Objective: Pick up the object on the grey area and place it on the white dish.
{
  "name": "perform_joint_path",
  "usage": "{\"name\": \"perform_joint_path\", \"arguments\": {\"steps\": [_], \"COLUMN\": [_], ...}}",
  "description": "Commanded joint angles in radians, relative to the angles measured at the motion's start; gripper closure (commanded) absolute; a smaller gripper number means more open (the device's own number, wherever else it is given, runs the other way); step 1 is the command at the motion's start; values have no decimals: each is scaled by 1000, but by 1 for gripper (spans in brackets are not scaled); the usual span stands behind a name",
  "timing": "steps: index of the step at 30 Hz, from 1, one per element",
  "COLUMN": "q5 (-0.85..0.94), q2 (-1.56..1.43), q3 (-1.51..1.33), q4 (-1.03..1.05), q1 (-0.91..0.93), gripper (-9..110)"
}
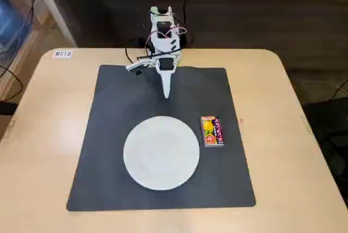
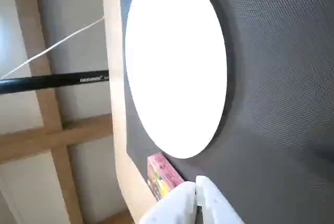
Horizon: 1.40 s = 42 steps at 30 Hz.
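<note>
Fixed view only: whole grey mat (image 1: 109, 135)

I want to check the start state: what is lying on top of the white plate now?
Nothing shows on the white plate; both views show it bare. The small box lies beside it on the grey mat, apart from the rim.

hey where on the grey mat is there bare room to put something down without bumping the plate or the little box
In the fixed view, the grey mat is bare along its left side, left of the white plate, and across the strip between plate and gripper. The right edge beyond the box is narrower. It is crowded where the box sits close beside the plate's right rim.
</note>
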<state>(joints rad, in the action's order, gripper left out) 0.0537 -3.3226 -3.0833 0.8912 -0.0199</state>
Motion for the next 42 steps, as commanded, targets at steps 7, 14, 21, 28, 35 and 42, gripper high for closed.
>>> {"name": "perform_joint_path", "arguments": {"steps": [7, 14, 21, 28, 35, 42], "q5": [41, 81, 232, 460, 721, 873], "q2": [341, 388, 813, 1167, 1424, 1611], "q3": [273, 336, 727, 1089, 1308, 1436], "q4": [-6, -8, -11, 21, 117, 133], "q1": [97, 91, 55, -61, -230, -348], "gripper": [102, 102, 102, 102, 102, 102]}}
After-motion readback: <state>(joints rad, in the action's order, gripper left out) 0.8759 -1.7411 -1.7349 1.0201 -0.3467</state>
